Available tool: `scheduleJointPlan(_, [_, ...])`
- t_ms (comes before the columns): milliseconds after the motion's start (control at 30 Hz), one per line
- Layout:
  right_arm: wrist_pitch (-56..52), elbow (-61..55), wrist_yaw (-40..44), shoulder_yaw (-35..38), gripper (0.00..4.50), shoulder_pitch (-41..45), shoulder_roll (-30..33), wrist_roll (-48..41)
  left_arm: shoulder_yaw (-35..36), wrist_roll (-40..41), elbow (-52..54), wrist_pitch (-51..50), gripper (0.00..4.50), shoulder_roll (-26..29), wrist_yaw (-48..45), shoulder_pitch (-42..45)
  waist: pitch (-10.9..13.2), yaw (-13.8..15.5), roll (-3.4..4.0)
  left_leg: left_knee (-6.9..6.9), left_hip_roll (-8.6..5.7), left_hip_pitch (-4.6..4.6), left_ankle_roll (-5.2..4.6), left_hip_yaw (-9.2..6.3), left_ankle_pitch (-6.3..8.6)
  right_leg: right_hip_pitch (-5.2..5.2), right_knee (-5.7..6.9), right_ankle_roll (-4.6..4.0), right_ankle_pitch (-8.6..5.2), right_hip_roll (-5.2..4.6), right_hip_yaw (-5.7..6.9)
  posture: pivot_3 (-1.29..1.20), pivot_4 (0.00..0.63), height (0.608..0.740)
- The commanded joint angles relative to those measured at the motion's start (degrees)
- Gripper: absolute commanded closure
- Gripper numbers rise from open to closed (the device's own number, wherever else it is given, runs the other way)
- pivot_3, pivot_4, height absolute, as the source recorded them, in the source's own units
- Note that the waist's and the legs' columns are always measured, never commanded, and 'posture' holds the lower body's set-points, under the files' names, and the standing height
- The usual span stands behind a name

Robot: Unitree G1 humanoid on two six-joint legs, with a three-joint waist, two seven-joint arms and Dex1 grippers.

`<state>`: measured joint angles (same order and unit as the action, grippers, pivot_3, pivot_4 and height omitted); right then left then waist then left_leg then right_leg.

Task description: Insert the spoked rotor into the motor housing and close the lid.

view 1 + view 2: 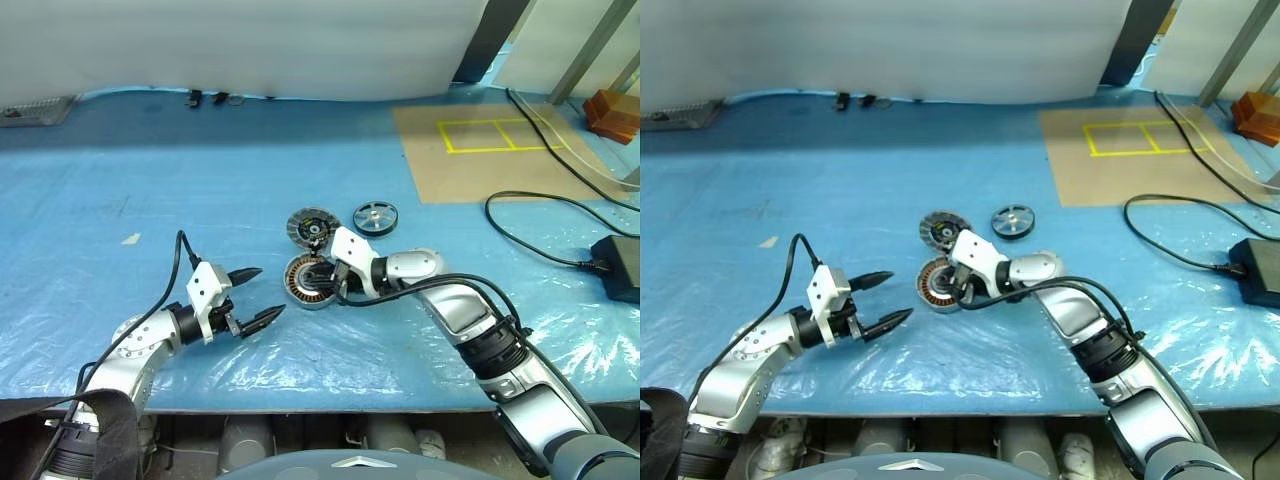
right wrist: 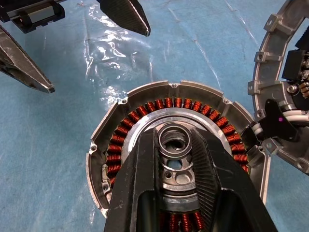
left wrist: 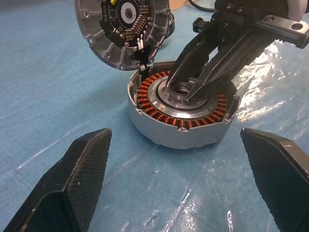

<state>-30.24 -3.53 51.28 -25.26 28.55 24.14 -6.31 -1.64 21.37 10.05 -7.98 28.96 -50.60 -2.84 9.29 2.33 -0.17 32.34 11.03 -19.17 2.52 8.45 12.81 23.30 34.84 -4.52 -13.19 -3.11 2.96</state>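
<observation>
A blue plastic sheet (image 1: 150,200) covers the work surface. Mid-sheet sits the housing (image 2: 145,121), coils up, the lid (image 3: 120,29) leaning at its far side. The right gripper (image 2: 176,145) reaches in from the right, angled down, fingers pinching the bearing ring at the housing's centre. The left gripper (image 1: 255,297) hovers beside it, spread wide, empty. The spoked rotor (image 1: 375,217) lies beyond.

Silver arms, black joints and cables; white wrist blocks; left end effector (image 1: 258,297) and right end effector (image 1: 318,272) black-fingered.
</observation>
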Motion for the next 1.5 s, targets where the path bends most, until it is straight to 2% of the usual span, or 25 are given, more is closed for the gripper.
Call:
scheduleJointPlan(33, [1.2,-0.4,0.5,0.5,3.92,1.0,-0.2,0.4,1.1,0.3,2.1,0.9,0.0,0.2,0.3,-0.4,0.0,0.0,0.0,0.0,0.0,0.0,0.0,0.0,0.0,0.0,0.0,0.0,0.0,0.0,0.0,0.0,0.15,0.74])
scheduleJointPlan(967, [1.6,0.2,0.9,0.8,3.92,0.5,0.0,1.3,0.5,-0.1,-1.5,3.7,0.0,-0.3,-0.8,-0.3,0.0,0.0,0.0,0.01,0.0,0.02,0.0,0.0,0.0,0.0,0.03,-0.01,0.01,0.0,0.0,0.0,0.15,0.74])
scheduleJointPlan(1000, [1.7,0.3,0.8,0.9,3.2,0.4,-0.1,1.2,0.5,-0.2,-1.7,3.9,0.0,-0.3,-0.9,-0.2,0.0,0.0,0.0,0.01,0.0,0.02,0.0,0.0,0.0,0.0,0.03,-0.01,0.01,0.0,0.0,0.0,0.15,0.74])
scheduleJointPlan(1200, [-0.6,-0.5,-0.8,6.9,1.28,0.5,-4.5,-4.8,0.4,-0.2,-2.5,4.5,0.0,-0.3,-1.2,-0.3,0.0,0.0,0.0,0.02,0.02,0.02,0.0,0.0,0.0,0.0,0.05,-0.02,0.01,0.0,0.0,0.0,0.15,0.74])
scheduleJointPlan(1300, [-1.4,-0.7,-1.0,8.2,1.64,0.5,-5.0,-5.7,0.3,-0.3,-2.9,4.7,0.0,-0.3,-1.3,-0.2,0.0,0.0,0.0,0.03,0.01,0.02,0.0,0.0,-0.01,0.0,0.05,-0.02,0.01,0.0,-0.01,0.0,0.15,0.74])
scheduleJointPlan(1500, [-0.6,-0.4,-0.4,7.1,3.6,-0.2,-4.0,-4.9,0.1,-0.4,-3.5,4.9,0.0,-0.5,-1.4,0.6,0.0,0.0,0.0,0.03,0.01,0.02,0.0,0.0,-0.01,0.0,0.05,-0.02,0.01,0.0,-0.01,0.0,0.15,0.74])
